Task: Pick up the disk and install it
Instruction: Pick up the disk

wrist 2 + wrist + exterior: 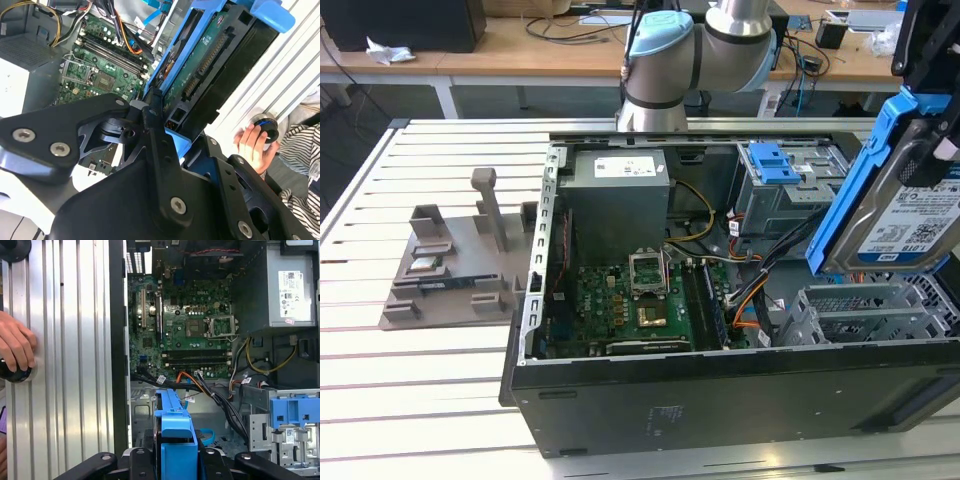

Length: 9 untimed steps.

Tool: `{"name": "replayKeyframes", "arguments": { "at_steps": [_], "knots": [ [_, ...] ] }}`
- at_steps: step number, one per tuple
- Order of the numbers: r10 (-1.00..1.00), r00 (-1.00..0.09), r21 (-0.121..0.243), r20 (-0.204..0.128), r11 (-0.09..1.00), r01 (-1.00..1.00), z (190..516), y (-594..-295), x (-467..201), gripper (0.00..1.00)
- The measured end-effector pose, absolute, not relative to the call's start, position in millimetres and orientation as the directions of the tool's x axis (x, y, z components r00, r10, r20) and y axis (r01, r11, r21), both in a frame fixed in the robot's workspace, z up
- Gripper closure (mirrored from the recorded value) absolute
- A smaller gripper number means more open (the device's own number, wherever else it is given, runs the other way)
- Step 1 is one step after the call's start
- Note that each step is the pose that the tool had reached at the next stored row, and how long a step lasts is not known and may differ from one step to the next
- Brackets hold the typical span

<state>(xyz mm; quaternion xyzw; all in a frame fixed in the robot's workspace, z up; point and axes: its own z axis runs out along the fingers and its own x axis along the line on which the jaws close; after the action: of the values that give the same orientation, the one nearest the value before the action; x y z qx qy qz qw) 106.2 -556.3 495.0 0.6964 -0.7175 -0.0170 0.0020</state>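
In the exterior view the disk (905, 215) runs off the right edge. Its top is hidden behind the black hand (926, 70), which is itself cut by the top edge. The arm (665, 60) also leaves at the top.

In the first wrist view the disk shows edge-on as its blue bracket (175, 435), cut by the bottom edge, with its label face turned out of sight. In the second wrist view black links (155, 150) cover the spot where the hand clamps the bracket.

A person's fingers (15, 347) hide part of a black knob (12, 374) on the surface (65, 365). The picture's edge cuts the rest of the person off.
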Motion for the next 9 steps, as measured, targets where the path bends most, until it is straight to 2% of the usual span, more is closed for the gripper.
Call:
{"name": "replayKeyframes", "arguments": {
  "at_steps": [9],
  "knots": [
    [-0.999, -0.030, 0.027, -0.021, 0.030, -0.999, 488.2, -556.3, 109.3, 0.64]
  ]
}}
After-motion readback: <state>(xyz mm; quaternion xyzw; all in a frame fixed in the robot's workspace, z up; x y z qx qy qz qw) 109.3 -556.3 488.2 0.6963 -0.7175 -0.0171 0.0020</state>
